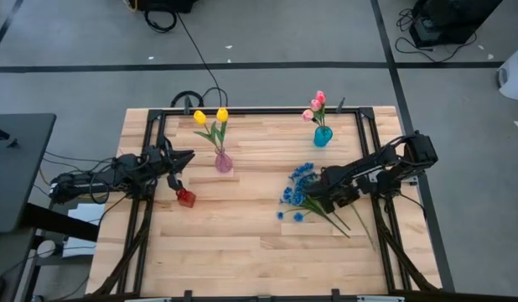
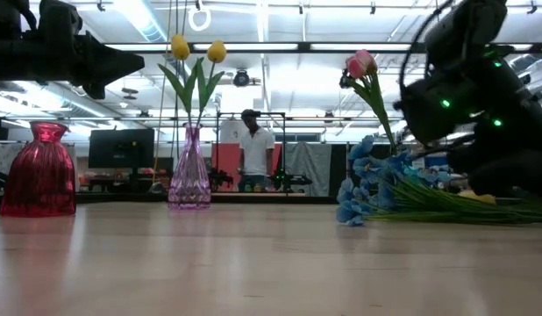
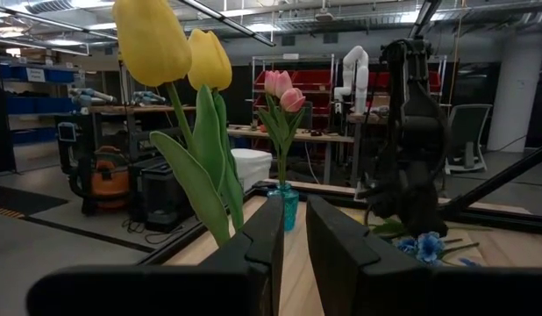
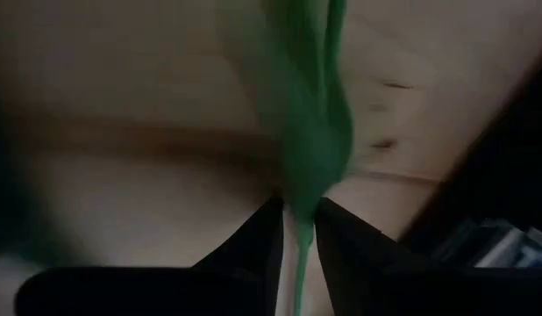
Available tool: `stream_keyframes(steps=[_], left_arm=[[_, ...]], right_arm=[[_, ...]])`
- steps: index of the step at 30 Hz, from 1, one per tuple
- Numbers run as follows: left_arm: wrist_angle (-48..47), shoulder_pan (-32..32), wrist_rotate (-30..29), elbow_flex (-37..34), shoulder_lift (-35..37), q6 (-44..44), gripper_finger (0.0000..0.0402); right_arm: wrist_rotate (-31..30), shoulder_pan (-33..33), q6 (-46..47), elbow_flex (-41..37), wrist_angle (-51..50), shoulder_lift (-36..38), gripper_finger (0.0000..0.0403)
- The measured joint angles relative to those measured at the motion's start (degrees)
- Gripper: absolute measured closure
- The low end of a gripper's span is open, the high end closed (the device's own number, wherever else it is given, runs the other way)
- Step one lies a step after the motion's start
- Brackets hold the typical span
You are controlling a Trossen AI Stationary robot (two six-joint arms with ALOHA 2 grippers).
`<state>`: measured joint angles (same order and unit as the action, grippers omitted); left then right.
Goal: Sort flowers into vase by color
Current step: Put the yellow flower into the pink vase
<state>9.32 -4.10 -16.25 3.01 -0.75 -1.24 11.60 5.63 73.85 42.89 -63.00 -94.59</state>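
Evidently the right hand [image 1: 319,204] pinches a green stem [image 4: 299,254] of the blue flowers [image 1: 297,194] lying right of centre on the worktop [image 1: 242,243], ready for lifting, while the left hand [image 1: 185,158], slightly open, waits near the red vase [image 1: 186,198].

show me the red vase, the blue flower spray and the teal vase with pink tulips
red vase [image 1: 186,198], high view, on its body near the left arm.
blue flower spray [image 1: 297,188], high view, on the cluster of blossoms.
teal vase [image 1: 323,136], high view, on its body below the pink tulips [image 1: 316,106].
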Motion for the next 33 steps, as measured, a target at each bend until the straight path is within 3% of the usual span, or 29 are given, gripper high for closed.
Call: stream_keyframes(steps=[10,24,33], left_arm=[[-0.1,0.0,0.0,0.0,0.0,0.0,0.0345],[0.0,0.0,0.0,0.0,0.0,0.0,0.0345],[-0.1,0.0,0.0,0.0,0.0,0.2,0.0345]], right_arm=[[-1.2,2.6,0.1,8.2,-3.0,0.1,0.032],[2.9,6.3,5.9,7.8,-1.8,0.1,0.032],[7.0,6.5,7.7,0.3,8.5,0.3,0.0321]])
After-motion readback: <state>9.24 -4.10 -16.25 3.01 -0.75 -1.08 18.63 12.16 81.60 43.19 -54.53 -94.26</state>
